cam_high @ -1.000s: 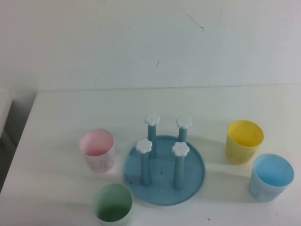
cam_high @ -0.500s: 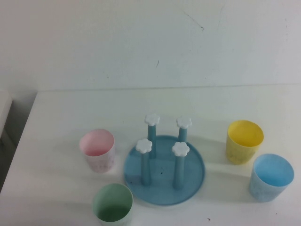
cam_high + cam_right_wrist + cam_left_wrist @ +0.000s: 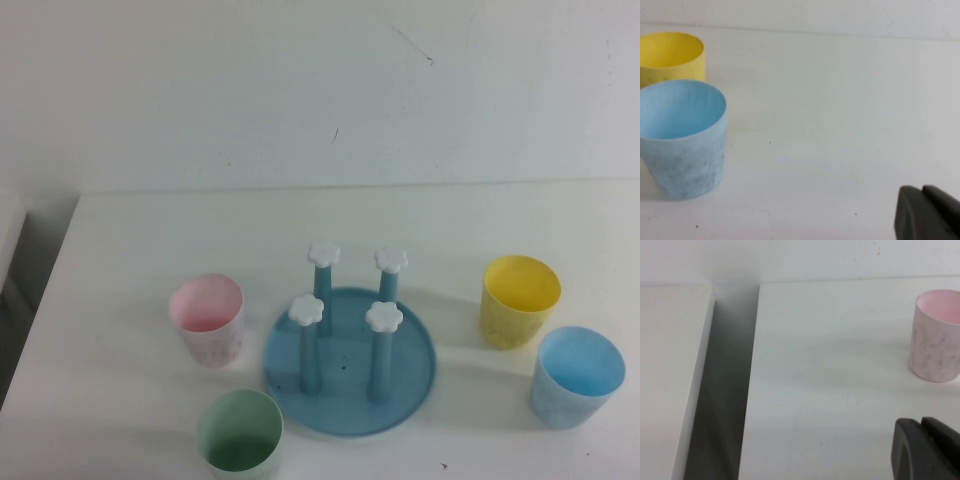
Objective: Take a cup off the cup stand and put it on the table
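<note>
The pale mint-green cup (image 3: 239, 432) stands upright on the white table (image 3: 150, 240) near the front edge, just left of the cup stand (image 3: 349, 361). The stand is a round blue tray with four bare pegs topped by white flower caps. No gripper shows in the high view. My left gripper (image 3: 921, 422) is shut and empty, low over the table near its left edge, with the pink cup (image 3: 936, 335) ahead of it. My right gripper (image 3: 922, 190) is shut and empty, low over the table to the right of the light blue cup (image 3: 682, 137).
A pink cup (image 3: 207, 319) stands left of the stand. A yellow cup (image 3: 518, 300) and a light blue cup (image 3: 576, 376) stand to its right. The yellow cup (image 3: 671, 57) also shows in the right wrist view. A dark gap (image 3: 730, 390) runs along the table's left edge.
</note>
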You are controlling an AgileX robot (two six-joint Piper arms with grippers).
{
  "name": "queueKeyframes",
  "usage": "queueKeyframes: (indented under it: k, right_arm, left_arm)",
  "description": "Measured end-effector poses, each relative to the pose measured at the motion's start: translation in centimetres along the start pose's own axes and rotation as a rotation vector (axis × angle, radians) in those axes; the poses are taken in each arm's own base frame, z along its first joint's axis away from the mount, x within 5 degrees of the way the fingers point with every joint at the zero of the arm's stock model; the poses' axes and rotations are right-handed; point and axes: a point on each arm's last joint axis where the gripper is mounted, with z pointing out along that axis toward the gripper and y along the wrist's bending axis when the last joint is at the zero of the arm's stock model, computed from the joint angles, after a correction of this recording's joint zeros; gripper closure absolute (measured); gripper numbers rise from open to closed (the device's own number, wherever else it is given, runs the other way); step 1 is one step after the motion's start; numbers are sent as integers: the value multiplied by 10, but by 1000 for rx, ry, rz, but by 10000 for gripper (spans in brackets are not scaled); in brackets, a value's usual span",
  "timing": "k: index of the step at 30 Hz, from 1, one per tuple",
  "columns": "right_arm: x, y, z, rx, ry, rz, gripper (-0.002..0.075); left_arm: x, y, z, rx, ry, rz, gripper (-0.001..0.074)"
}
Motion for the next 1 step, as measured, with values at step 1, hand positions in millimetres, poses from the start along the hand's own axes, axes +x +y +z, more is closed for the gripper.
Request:
queueKeyframes:
  k: [1]
  right_arm:
    - [0,0,0,0,0,0,728]
  left_arm:
    - [0,0,0,0,0,0,738]
